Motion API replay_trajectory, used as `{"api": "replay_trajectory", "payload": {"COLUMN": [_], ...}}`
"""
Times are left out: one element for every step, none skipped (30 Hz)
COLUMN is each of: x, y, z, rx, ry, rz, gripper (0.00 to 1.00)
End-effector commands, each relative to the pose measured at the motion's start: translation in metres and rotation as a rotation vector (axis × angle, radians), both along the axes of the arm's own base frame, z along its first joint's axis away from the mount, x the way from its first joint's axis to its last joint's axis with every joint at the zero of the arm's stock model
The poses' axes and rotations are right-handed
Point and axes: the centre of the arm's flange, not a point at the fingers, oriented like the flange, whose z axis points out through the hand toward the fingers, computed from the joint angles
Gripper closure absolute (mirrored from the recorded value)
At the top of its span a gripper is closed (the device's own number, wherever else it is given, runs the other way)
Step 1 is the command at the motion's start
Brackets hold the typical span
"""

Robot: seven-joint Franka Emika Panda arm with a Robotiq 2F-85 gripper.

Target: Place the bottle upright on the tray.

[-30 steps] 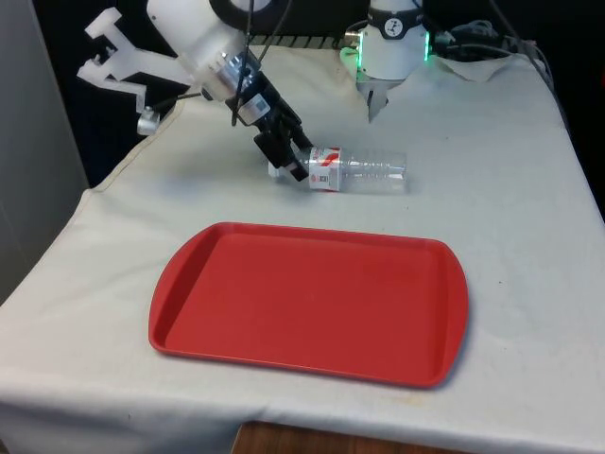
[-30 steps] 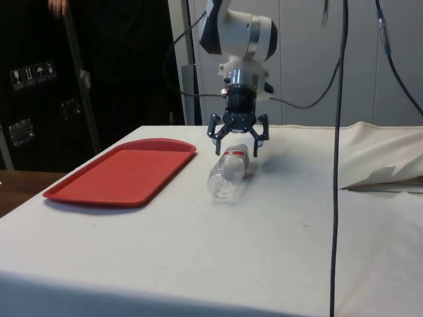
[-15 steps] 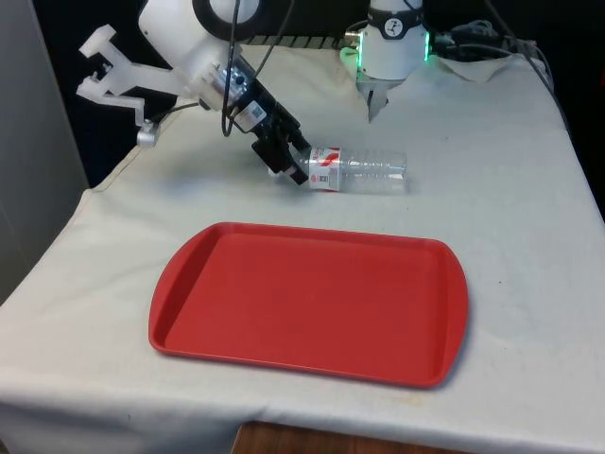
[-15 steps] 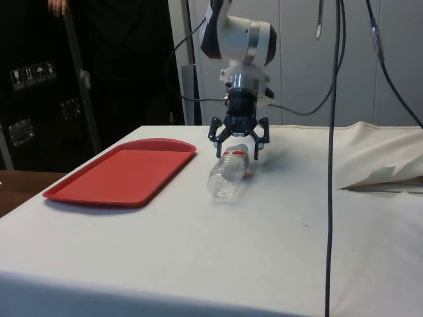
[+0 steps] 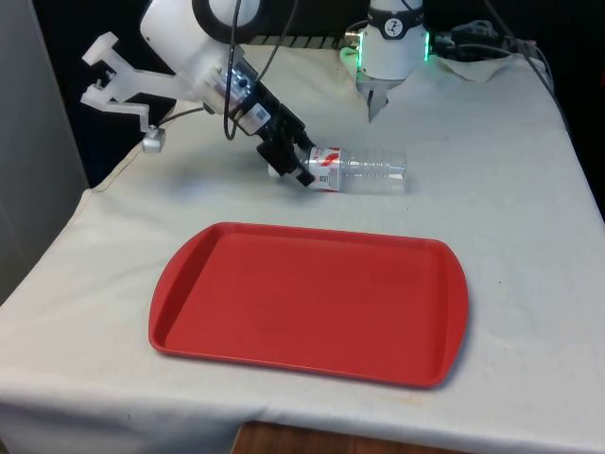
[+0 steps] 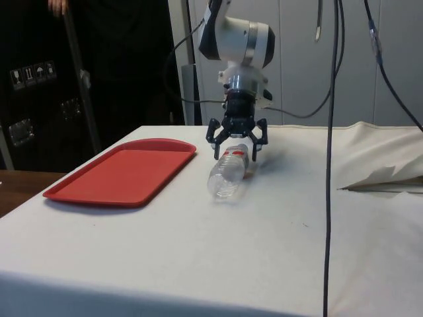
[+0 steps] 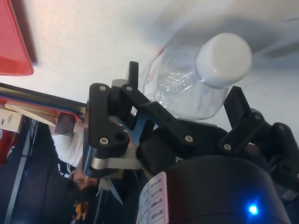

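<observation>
Now the end effector (image 6: 237, 146) hangs spread wide at the cap end of the bottle (image 5: 359, 169) — lying flat beside the tray (image 5: 312, 301).

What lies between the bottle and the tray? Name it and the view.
Only bare white cloth. The front view shows the bottle lying on its side beyond the red tray, the two apart.

The arm (image 5: 184, 43) is glossy white with rounded joints, and black cables trail from it. Its black claw (image 6: 236, 140) has two angular, linked fingers (image 7: 243, 112) fastened with small silver screws.
</observation>
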Motion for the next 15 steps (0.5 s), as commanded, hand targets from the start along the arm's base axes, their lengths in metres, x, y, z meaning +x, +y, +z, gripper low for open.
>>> {"api": "replay_trajectory", "payload": {"x": [0.0010,0.0010,0.0010,0.0012,0.0006,0.0010,0.0009,0.0003,0.0002,-0.0003,-0.0017,-0.0023,-0.0020,-0.0032,-0.0036], "y": [0.0036,0.0062,0.0067,0.0082,0.0060,0.0088,0.0093,0.0096,0.0102,0.0102,0.0096,0.0093,0.0092,0.0094,0.0091], "z": [0.0000,-0.0009,-0.0011,-0.0020,-0.0017,-0.0023,-0.0025,-0.0033,-0.0035,-0.0038,-0.0040,-0.0042,-0.0043,-0.0048,-0.0051], "rx": [0.000,0.002,0.002,0.003,0.006,0.004,0.004,0.006,0.007,0.007,0.009,0.009,0.010,0.010,0.010], "ry": [-0.004,-0.001,-0.001,0.001,0.005,0.002,0.002,0.004,0.004,0.005,0.005,0.005,0.013,0.007,0.009], "rz": [-0.009,-0.010,-0.012,-0.012,-0.001,-0.013,-0.013,-0.014,-0.013,-0.013,-0.014,-0.014,-0.005,-0.013,-0.014], "gripper": [0.00,0.00,0.00,0.00,0.00,0.00,0.00,0.00,0.00,0.00,0.00,0.00,0.00,0.00,0.00]}}
